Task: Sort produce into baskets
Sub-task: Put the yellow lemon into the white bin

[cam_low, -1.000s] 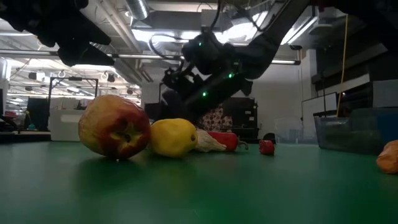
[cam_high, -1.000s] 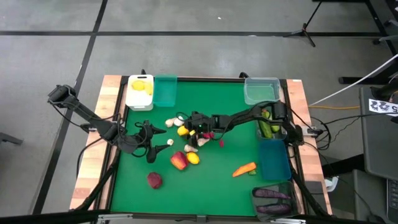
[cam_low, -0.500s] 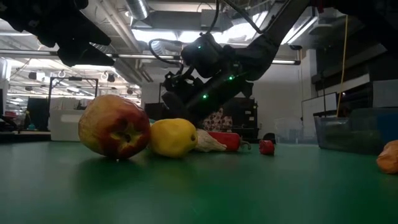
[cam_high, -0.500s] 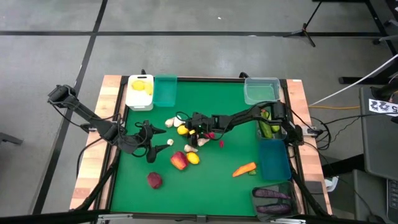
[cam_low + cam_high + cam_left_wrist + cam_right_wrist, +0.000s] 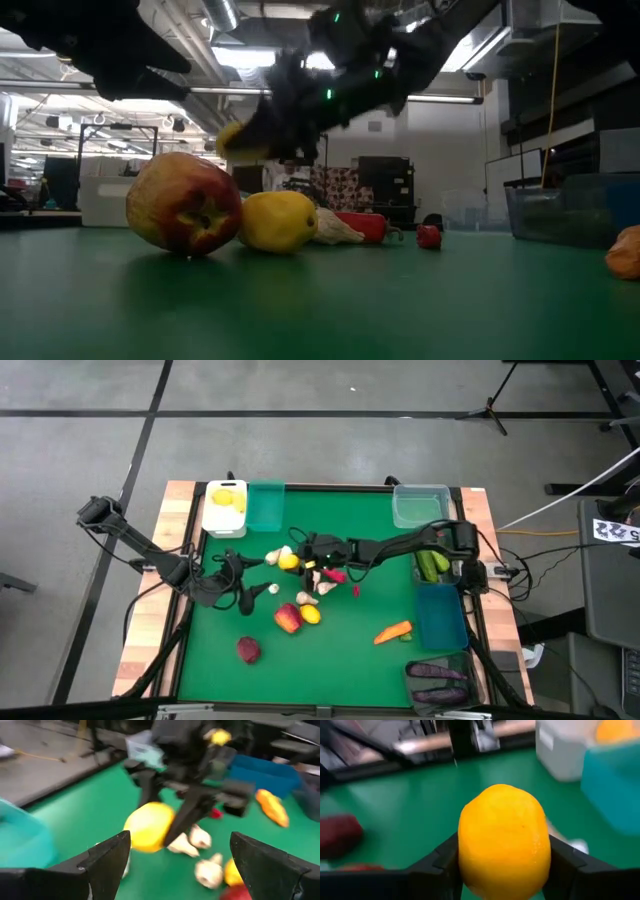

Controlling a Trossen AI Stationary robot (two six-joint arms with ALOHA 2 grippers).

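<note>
The right hand (image 5: 503, 870) grips 1 lemon (image 5: 288, 560) above mid-desk; the left hand (image 5: 243, 590) waits wide nearby. A round lemon could slip before reaching the white basket (image 5: 212, 520).

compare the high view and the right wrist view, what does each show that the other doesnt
Only the high view shows the blue bin, the carrot, the cucumbers and the waiting left gripper. Only the right wrist view shows the jaws of the right gripper pressed against both sides of the held lemon. Both show that lemon, the white bin and the teal bin.
</note>
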